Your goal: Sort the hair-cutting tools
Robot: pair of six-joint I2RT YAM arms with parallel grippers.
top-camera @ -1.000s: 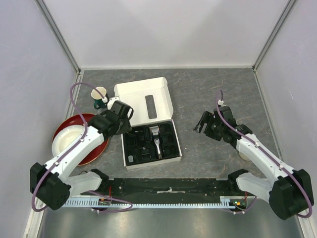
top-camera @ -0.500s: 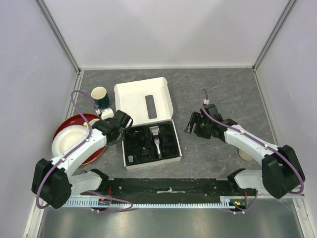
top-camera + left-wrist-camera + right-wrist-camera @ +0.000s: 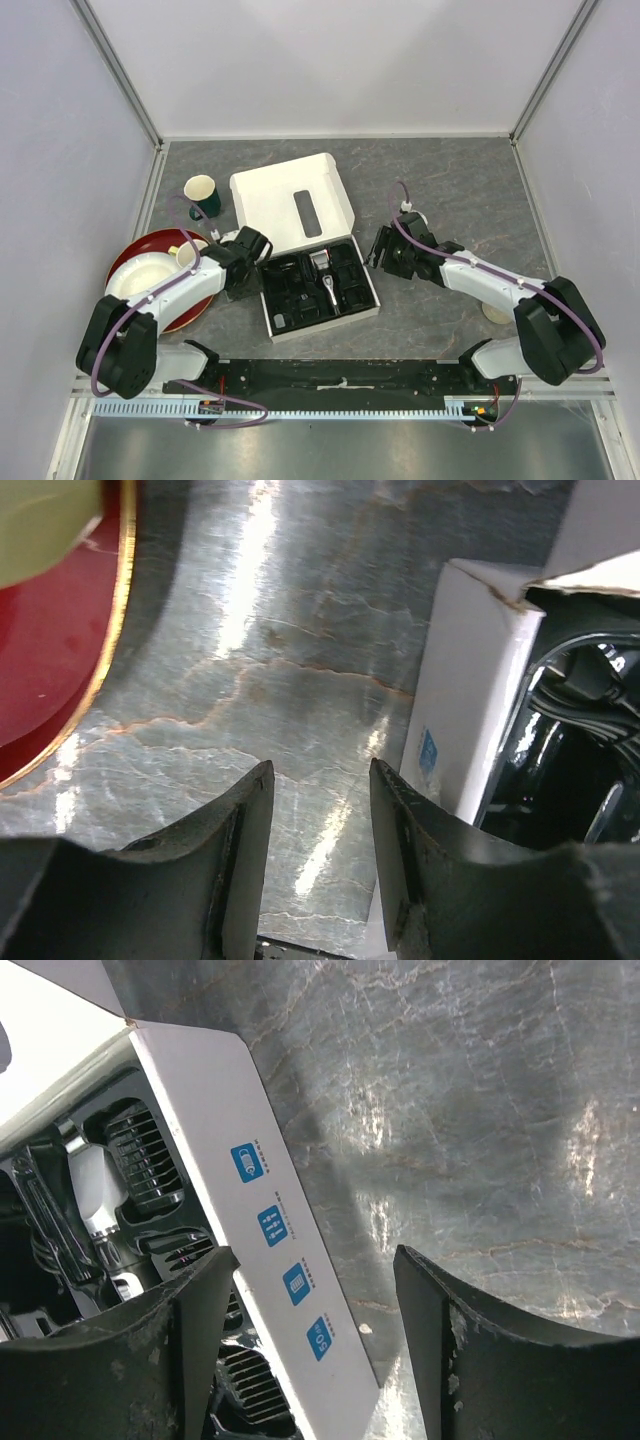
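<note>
The silver-and-black handheld electric clipper point(image 3: 321, 272) lies in the black tray point(image 3: 275, 292) of the open white cardboard box point(image 3: 290, 200) at the centre of the top view. Its long axis runs roughly top to bottom of the frame. The left tool point(image 3: 248, 262) hangs just left of the box over the grey desk point(image 3: 450, 190), and the right tool point(image 3: 383, 250) just right of it. Both are released, grasping nothing. The right looks slightly nearer, with the clipper broadside to its left.
</note>
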